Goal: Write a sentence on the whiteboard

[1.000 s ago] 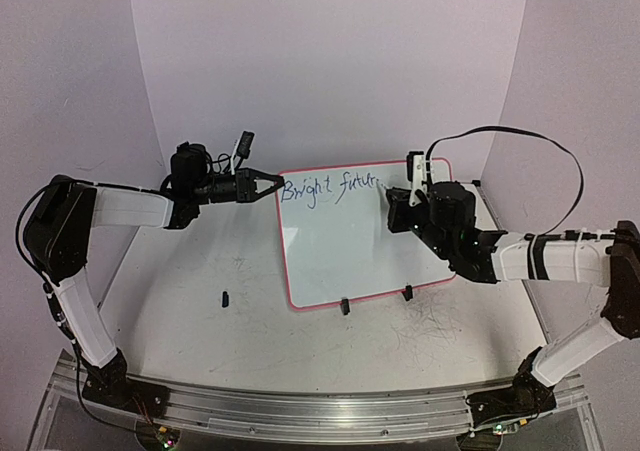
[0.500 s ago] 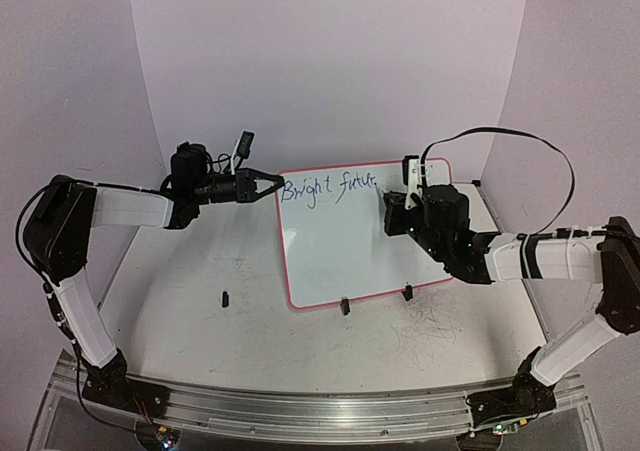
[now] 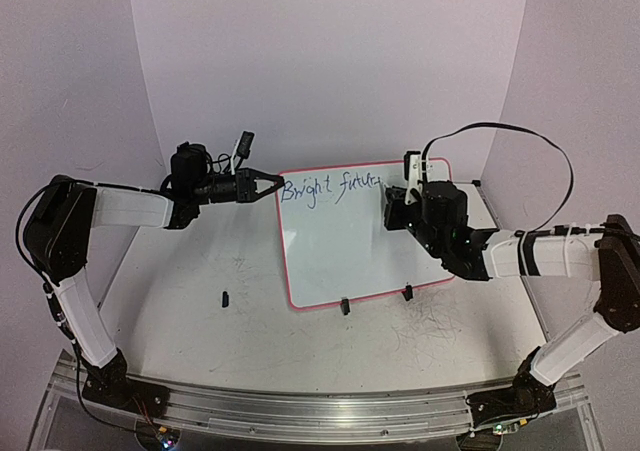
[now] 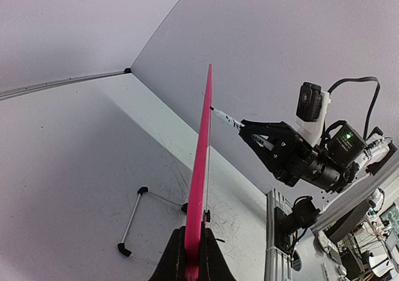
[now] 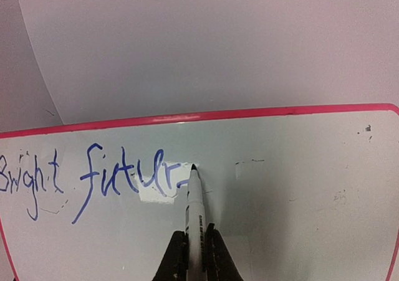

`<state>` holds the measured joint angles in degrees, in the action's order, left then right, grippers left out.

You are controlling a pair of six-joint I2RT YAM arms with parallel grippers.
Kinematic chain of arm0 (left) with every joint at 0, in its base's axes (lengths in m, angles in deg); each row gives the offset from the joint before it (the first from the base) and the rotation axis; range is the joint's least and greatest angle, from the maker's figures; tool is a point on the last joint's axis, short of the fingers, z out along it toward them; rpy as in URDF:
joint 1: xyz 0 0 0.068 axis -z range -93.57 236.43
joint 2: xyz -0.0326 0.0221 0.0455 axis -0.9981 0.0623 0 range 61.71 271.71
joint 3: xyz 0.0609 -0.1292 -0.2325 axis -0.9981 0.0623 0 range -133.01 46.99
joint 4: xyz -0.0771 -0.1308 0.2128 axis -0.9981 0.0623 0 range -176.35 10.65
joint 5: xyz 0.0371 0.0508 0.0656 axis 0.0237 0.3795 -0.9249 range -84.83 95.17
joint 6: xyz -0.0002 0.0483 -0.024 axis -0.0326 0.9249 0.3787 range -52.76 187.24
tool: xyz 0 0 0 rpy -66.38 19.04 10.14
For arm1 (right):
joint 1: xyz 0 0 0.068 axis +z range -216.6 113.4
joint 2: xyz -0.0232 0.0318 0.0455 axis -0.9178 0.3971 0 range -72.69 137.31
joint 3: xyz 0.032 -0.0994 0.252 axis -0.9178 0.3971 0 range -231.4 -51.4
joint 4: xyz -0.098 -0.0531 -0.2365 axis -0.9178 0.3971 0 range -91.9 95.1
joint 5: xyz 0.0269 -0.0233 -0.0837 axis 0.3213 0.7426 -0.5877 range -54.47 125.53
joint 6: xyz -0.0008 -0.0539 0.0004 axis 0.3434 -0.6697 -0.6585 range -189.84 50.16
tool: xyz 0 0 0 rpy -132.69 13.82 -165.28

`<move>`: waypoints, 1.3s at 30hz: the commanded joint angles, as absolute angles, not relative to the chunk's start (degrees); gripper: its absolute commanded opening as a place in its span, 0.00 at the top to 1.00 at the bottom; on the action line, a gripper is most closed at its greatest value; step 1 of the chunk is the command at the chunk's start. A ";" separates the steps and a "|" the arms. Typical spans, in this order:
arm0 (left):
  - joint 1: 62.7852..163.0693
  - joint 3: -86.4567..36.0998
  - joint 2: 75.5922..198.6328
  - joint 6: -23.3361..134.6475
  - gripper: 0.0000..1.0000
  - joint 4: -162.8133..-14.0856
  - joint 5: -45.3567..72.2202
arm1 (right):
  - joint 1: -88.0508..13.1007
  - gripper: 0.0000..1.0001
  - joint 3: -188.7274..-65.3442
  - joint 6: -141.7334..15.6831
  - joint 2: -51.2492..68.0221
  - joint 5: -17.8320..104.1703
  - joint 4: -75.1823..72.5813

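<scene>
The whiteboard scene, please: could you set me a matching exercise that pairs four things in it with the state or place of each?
Things
1. left gripper
2. right gripper
3. whiteboard
4. small black piece

States or places
A. lies alone on the tabletop, on the left arm's side of the board
B. jaws shut on the marker
C. jaws shut on the pink rim
D. carries an unfinished blue sentence along its far edge

Pairs: 1-C, 2-B, 3-D, 4-A
</scene>
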<state>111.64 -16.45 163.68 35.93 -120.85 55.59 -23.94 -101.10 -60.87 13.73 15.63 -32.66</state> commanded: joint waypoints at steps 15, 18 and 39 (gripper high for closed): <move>115.18 -17.79 163.84 39.02 1.00 -116.65 58.00 | -24.07 1.00 -100.46 -60.27 13.38 19.14 -31.92; 115.27 -17.78 163.84 39.02 1.00 -116.66 58.01 | -23.99 1.00 -99.83 -59.88 13.14 19.25 -31.54; 115.34 -17.78 164.01 39.15 1.00 -116.49 57.94 | -23.89 1.00 -99.55 -60.66 9.08 14.22 -31.68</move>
